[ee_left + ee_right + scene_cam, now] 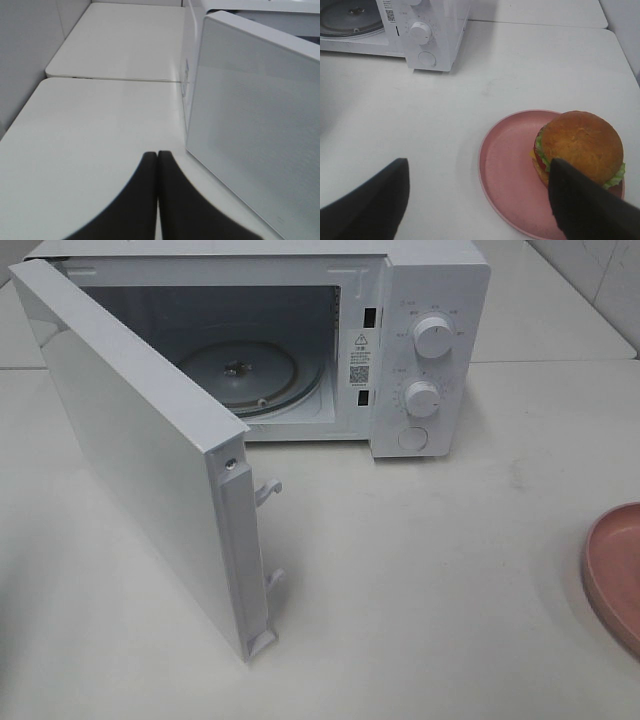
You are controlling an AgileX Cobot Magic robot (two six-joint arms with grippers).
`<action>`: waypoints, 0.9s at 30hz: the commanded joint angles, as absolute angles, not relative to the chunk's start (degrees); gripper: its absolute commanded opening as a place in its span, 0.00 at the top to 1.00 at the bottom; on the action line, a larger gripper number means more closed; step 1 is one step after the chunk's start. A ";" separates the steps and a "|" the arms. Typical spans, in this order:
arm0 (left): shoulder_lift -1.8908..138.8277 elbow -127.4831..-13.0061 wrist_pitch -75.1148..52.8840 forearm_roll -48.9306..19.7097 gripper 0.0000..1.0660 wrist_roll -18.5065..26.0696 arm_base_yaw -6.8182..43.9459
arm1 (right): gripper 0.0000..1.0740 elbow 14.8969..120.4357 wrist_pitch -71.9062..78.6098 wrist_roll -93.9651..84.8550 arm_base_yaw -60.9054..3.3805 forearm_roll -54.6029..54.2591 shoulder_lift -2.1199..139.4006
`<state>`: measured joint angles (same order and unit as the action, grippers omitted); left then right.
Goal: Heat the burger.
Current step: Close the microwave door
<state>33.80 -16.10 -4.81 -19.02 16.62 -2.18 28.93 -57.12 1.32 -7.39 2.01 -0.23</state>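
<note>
The burger (pixel 581 145), with an orange-brown bun, red tomato, green lettuce and yellow cheese, sits on a pink plate (pixel 506 170) in the right wrist view. My right gripper (pixel 479 190) is open, its two dark fingers spread wide, one finger (pixel 585 205) close beside the burger. In the high view only the plate's edge (pixel 612 575) shows at the right; the burger and both grippers are out of that view. The white microwave (pixel 420 350) stands at the back with its door (pixel 140 470) swung open and the glass turntable (pixel 250 375) bare. My left gripper (pixel 158 160) is shut and empty, beside the door's outer face (pixel 255 125).
The open door juts forward over the left half of the white table (pixel 420 580). The microwave's two knobs (pixel 433 338) and round button face front. A second white table (pixel 125 40) adjoins at the back, with a grey wall at the left.
</note>
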 commanded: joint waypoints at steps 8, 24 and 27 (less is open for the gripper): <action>54.95 -14.09 25.04 -13.01 1.00 16.39 13.18 | 0.30 28.71 -56.84 0.74 -6.93 2.18 -1.78; 82.22 -24.58 40.34 0.00 1.00 0.52 26.93 | 0.30 28.71 -56.84 0.74 -6.93 2.18 -1.78; 85.89 -27.85 40.39 0.00 1.00 0.52 28.82 | 0.30 28.71 -56.84 0.74 -6.93 2.18 -1.78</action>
<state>84.34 -25.73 38.73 -0.57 1.03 27.50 28.93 -57.12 1.32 -7.39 2.01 -0.23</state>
